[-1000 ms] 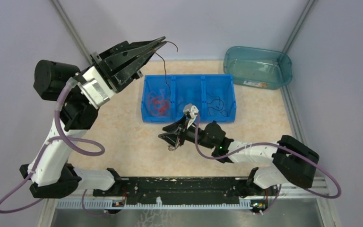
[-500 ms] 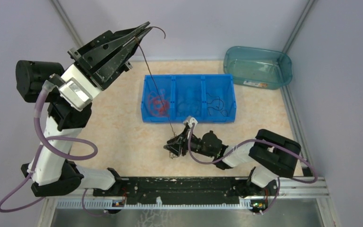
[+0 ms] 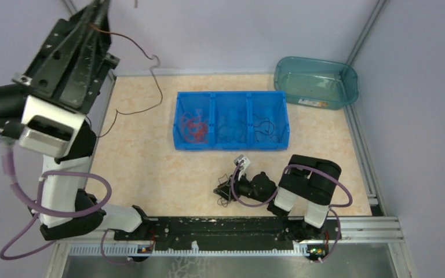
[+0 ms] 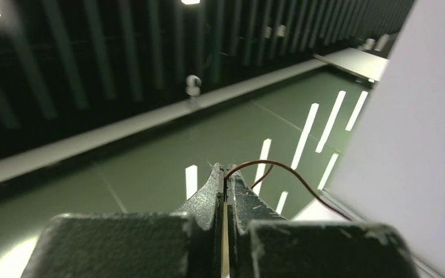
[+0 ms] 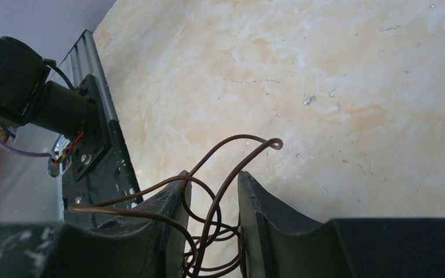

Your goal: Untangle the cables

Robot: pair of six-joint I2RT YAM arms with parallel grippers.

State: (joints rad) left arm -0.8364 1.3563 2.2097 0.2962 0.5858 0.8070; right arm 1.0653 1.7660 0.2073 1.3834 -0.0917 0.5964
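A: How many cables [image 4: 265,161] are showing?
B: One is hanging from the clamped left fingers [image 4: 211,191]. One bunch [image 5: 208,231] is sitting between the parted right fingers [image 5: 255,202], down at the beige surface [image 3: 150,156], with lilac walls [image 3: 237,29] surrounding.

top view looks down on table [image 3: 145,168]; wrist views sit just behind fingers [image 4: 205,200]

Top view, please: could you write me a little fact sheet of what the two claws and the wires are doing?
Left gripper: raised high, shut on thin brown wire trailing downward
Right gripper: low near the front edge, jaws apart, tangled brown wire loops between them, grip unclear
Blue plastic three-compartment bin: red wires in left compartment, black wires in right
Translucent teal plastic tub: far right corner
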